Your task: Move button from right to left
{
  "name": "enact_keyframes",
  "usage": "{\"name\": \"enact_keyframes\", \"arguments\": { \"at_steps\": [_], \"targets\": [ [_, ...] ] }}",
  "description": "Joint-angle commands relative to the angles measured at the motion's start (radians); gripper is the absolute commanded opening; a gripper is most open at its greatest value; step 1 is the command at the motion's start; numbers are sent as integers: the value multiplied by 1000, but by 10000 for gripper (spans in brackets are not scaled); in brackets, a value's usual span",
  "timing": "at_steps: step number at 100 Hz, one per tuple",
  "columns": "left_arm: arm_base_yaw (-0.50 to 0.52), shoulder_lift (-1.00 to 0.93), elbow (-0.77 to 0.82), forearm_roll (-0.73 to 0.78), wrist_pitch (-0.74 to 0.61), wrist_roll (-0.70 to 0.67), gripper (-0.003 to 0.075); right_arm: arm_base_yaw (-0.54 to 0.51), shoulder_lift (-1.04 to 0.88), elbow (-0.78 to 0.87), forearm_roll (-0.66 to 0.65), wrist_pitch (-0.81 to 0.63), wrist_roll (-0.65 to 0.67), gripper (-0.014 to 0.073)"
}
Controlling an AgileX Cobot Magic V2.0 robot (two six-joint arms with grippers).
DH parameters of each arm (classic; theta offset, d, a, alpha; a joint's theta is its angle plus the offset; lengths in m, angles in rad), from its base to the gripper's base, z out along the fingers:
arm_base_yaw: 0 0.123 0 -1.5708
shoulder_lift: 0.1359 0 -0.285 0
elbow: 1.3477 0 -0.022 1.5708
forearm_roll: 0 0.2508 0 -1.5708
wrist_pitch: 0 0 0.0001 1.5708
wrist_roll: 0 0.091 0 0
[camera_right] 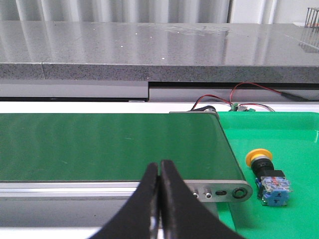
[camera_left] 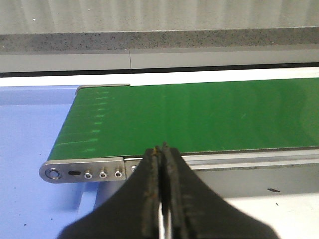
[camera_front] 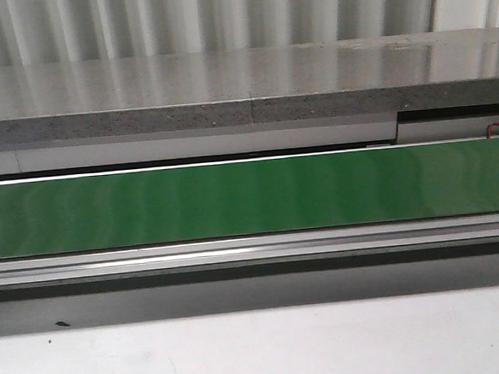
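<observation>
The button (camera_right: pixel 268 174), with a yellow cap, black collar and blue-and-clear block, lies on its side on a green tray (camera_right: pixel 294 139) beside the conveyor's right end. It shows only in the right wrist view. My right gripper (camera_right: pixel 159 164) is shut and empty, in front of the belt and to the left of the button. My left gripper (camera_left: pixel 162 149) is shut and empty in front of the belt's left end. Neither gripper shows in the front view.
A green conveyor belt (camera_front: pixel 250 195) runs across the table with a metal side rail (camera_front: pixel 254 251). A blue tray (camera_left: pixel 30 129) lies at its left end. A grey stone ledge (camera_front: pixel 242 85) runs behind. Red and black wires (camera_right: pixel 239 97) lie behind the green tray.
</observation>
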Motion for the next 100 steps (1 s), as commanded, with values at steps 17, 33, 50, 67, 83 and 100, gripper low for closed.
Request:
{"name": "enact_keyframes", "arguments": {
  "at_steps": [17,33,50,67,83,100],
  "targets": [
    [-3,-32,40,-3,-75,-7,-20,1,-19,-21,1,-73,-2,-69],
    [-3,-32,40,-3,-75,-7,-20,1,-19,-21,1,-73,-2,-69],
    [-3,-32,40,-3,-75,-7,-20,1,-19,-21,1,-73,-2,-69],
    [-3,-32,40,-3,-75,-7,-21,1,-19,-21,1,-73,-2,-69],
    [-3,-32,40,-3,-75,-7,-21,1,-19,-21,1,-73,-2,-69],
    [-3,-32,40,-3,-75,-7,-20,1,-8,-73,0,5,-2,-69]
  ]
}}
